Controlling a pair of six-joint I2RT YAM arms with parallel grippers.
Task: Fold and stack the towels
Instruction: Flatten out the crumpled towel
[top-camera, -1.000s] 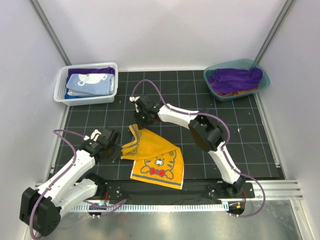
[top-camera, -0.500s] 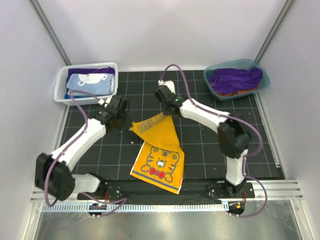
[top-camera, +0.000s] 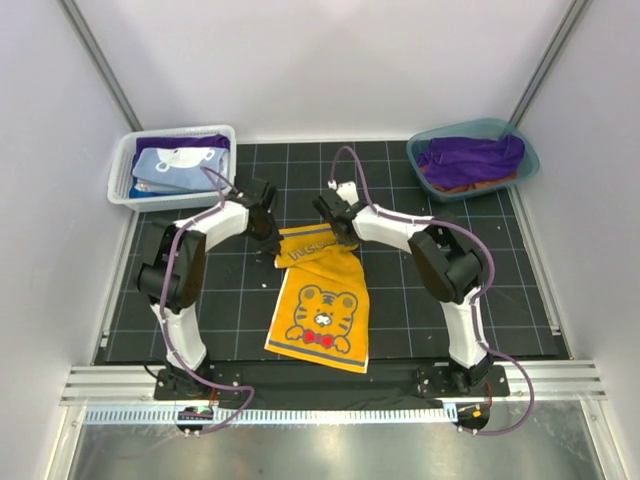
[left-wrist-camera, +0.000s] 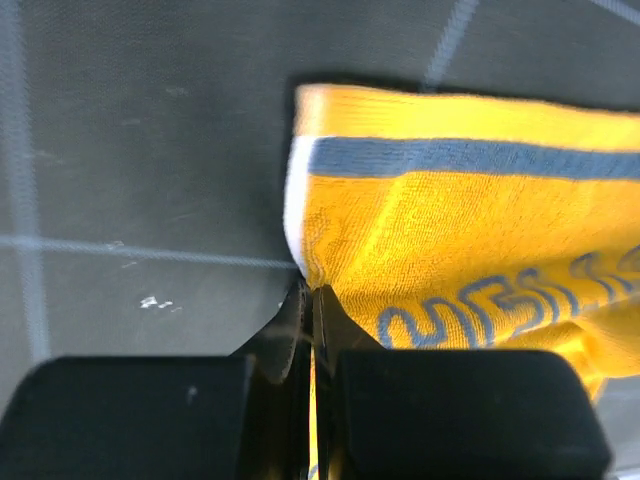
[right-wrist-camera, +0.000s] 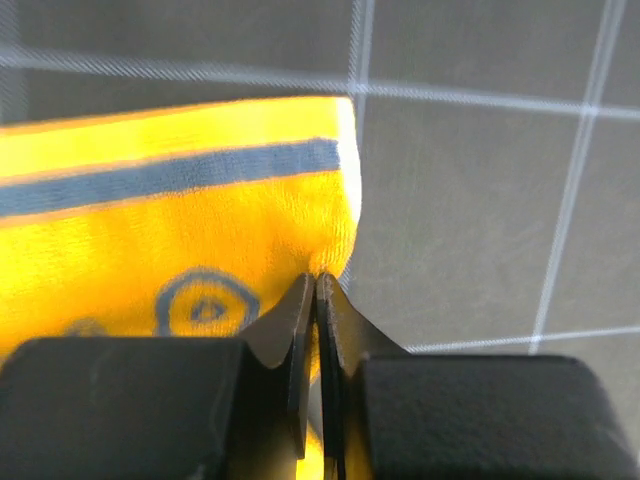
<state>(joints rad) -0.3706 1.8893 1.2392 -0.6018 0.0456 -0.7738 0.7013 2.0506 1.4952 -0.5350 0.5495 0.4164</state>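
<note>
Your yellow-orange towel (top-camera: 318, 305) lies spread on the black gridded bench (top-camera: 500, 280), midway between the two arms. Its long axis runs from the far side toward you. The tiger print faces up with its head toward the far end, and the blue lettering crosses the far end just below the navy stripe. The near short edge rests close to the bench's near edge. The far end is bunched and creased between the pincers.

Your left pincer (top-camera: 268, 230) is pressed closed on the towel's far left corner. In the left wrist view the fingertips (left-wrist-camera: 300, 310) pinch the cloth just under the navy stripe. Your right pincer (top-camera: 345, 230) is clamped narrow on the far right corner, with the cloth caught at the tips in the right wrist view.

At the far left, the white mesh basket (top-camera: 114, 190) holds a light blue towel (top-camera: 180, 165) and a purple towel (top-camera: 205, 142). At the far right, the teal tub (top-camera: 530, 165) holds another purple cloth (top-camera: 470, 155).
</note>
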